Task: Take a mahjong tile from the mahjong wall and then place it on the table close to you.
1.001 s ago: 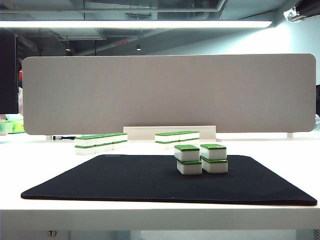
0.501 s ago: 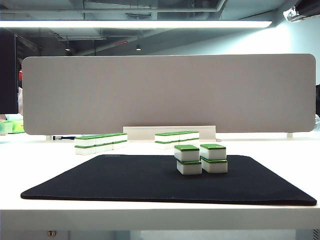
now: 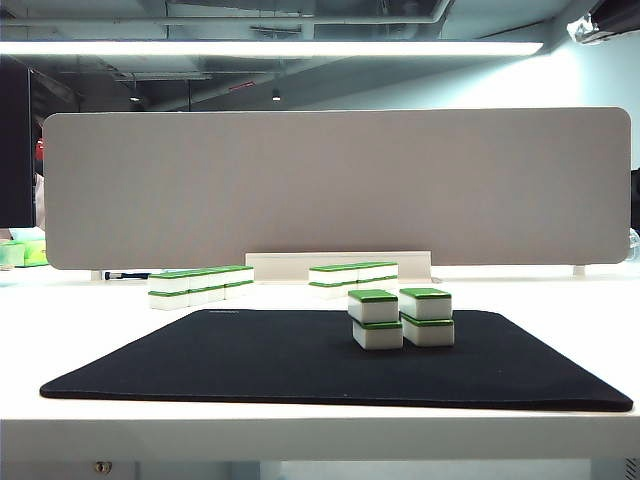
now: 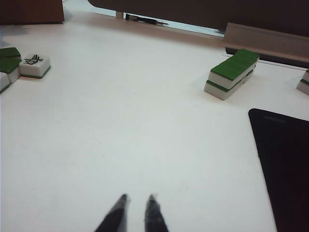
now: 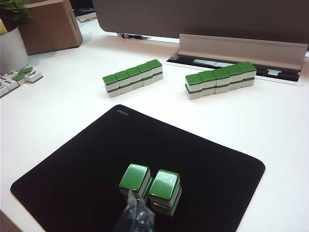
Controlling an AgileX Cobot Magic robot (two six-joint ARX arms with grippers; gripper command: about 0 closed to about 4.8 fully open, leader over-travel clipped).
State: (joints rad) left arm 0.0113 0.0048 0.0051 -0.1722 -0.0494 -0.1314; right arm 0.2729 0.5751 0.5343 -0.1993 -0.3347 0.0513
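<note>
Here the mahjong wall (image 4: pixel 231 73) is seen ahead of the nearly closed, empty left gripper (image 4: pixel 137 203), its row running away; the right gripper (image 5: pixel 137 212), seemingly closed, is held high, off to the right of the stacked tiles (image 5: pixel 150 186).

Green-topped two-high mahjong wall (image 5: pixel 133 77), seemingly intact, on white table (image 5: pixel 270 121)

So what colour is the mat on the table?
Black mat, clearest in the right wrist view.
</note>
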